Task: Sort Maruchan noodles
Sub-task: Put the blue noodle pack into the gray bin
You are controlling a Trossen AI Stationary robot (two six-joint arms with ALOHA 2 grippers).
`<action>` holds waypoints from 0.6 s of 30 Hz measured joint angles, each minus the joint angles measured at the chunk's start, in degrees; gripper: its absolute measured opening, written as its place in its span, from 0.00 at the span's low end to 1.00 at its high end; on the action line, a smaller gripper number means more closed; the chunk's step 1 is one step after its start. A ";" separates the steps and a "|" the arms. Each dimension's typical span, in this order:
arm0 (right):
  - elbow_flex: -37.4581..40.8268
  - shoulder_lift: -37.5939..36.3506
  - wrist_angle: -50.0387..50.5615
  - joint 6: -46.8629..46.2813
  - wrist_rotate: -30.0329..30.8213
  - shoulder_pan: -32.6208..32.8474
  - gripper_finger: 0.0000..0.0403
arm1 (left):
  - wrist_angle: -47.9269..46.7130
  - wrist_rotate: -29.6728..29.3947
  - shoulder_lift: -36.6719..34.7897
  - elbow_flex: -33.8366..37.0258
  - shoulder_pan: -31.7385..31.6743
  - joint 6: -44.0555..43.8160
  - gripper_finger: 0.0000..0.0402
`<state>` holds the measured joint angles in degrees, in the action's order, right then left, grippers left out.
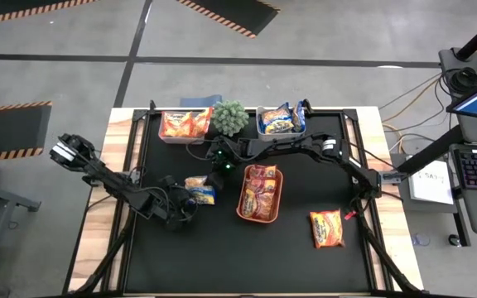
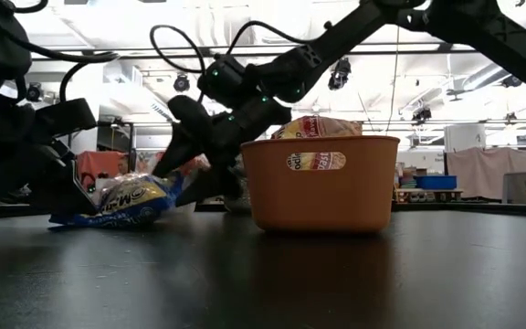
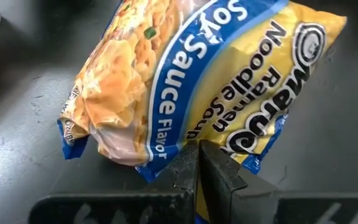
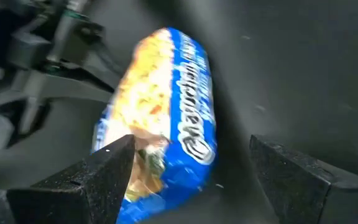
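While left tool pinches yellow-and-blue packet edge; right tool gapes wide beside it | packet on mat

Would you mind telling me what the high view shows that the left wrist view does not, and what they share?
Only the high view: the orange tray of red packets, two back bins, a loose orange packet, and the right gripper, jaws open, near the tray. Only the left wrist view: the print "Soy Sauce Flavor" and the left gripper pinching the packet's edge. Both: the yellow-and-blue packet on the black mat.
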<state>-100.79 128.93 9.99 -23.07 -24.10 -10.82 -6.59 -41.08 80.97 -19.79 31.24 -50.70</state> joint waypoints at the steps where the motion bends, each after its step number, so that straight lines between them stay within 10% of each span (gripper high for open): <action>1: 0.00 0.13 -0.95 -0.19 -0.82 0.01 0.77 | 0.15 0.02 0.07 -0.02 0.00 0.00 0.00; 18: 0.00 0.63 -5.77 -3.45 -2.86 0.58 0.49 | 1.07 1.09 -0.50 -0.11 0.00 0.00 0.00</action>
<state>-100.79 129.56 4.23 -26.52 -26.96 -10.24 -5.52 -39.99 80.47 -19.90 31.24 -50.70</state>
